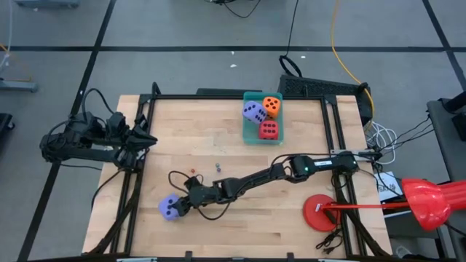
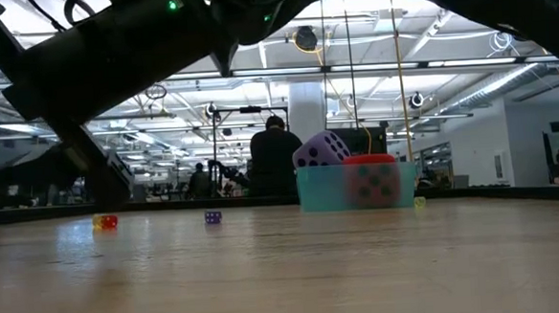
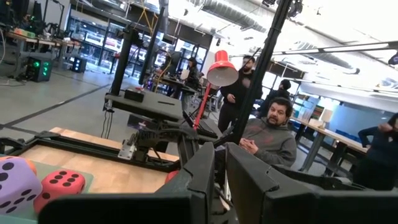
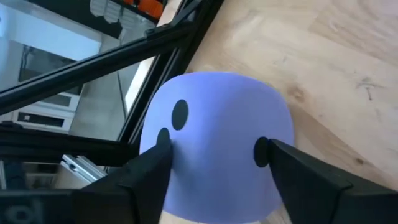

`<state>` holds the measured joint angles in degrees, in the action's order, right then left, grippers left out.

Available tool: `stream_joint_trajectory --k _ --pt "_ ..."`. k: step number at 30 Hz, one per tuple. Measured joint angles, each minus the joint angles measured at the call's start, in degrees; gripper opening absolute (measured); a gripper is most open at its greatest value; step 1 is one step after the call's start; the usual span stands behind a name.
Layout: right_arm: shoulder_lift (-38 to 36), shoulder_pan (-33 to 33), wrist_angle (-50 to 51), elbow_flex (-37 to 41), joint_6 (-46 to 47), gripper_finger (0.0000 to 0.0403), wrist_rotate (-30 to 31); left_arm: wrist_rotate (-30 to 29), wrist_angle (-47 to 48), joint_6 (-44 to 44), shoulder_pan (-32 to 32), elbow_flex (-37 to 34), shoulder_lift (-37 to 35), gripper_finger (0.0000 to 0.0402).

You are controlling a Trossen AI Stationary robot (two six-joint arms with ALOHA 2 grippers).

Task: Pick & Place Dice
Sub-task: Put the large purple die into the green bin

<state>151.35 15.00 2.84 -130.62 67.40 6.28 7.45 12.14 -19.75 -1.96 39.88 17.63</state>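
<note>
A lavender die point(image 1: 170, 209) sits on the wooden table near its near left corner. My right gripper point(image 1: 182, 204) has reached across to it, and its two fingers stand on either side of the die point(image 4: 217, 146). A teal tray point(image 1: 247, 135) at the table's far side holds a second lavender die point(image 1: 253, 112), an orange die point(image 1: 271, 106) and a red die point(image 1: 268, 129). My left gripper point(image 1: 145, 135) is shut and waits off the table's left edge, raised and touching nothing. My right gripper has the lavender die between its two fingers, one fingertip point(image 4: 155, 163) on each of two opposite sides point(image 4: 177, 155). The fingers come from the table's right, slanting slightly down. The die rests upright on the table.
A few tiny dice point(image 2: 106, 222) point(image 2: 213, 217) lie on the table's middle. A black cable point(image 1: 175, 178) loops beside my right arm. A red lamp point(image 1: 429, 202) with a round base point(image 1: 320, 213) stands at the table's right edge. People sit in the room beyond point(image 3: 268, 134).
</note>
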Motion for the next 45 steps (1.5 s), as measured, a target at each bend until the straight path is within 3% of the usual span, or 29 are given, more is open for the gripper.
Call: stream_joint_trajectory --k 7,11,17,27,39,45 --pt "-0.04 0.00 1.18 -0.03 -2.23 0.0119 2.86 -0.01 0.02 0.00 -0.02 0.00 0.00 0.0047" --pt "-0.04 -0.13 0.96 0.00 -2.76 0.0083 3.07 -0.01 0.02 0.00 0.00 0.00 0.00 0.0047" --pt "-0.09 -0.15 -1.41 0.12 -5.11 0.0080 2.98 0.00 0.02 0.00 -0.02 0.00 0.00 0.0047" --pt "-4.45 -0.69 3.78 0.30 -9.69 0.0075 3.12 0.01 0.04 0.00 -0.01 0.00 0.00 0.0047" --pt "-15.23 -1.36 16.58 1.01 -17.21 0.0074 12.16 0.01 0.04 0.00 -0.02 0.00 0.00 0.0047" --pt "-24.70 -2.22 20.86 8.74 -17.40 0.0074 20.32 0.01 0.02 0.00 0.00 0.02 -0.02 0.0047"
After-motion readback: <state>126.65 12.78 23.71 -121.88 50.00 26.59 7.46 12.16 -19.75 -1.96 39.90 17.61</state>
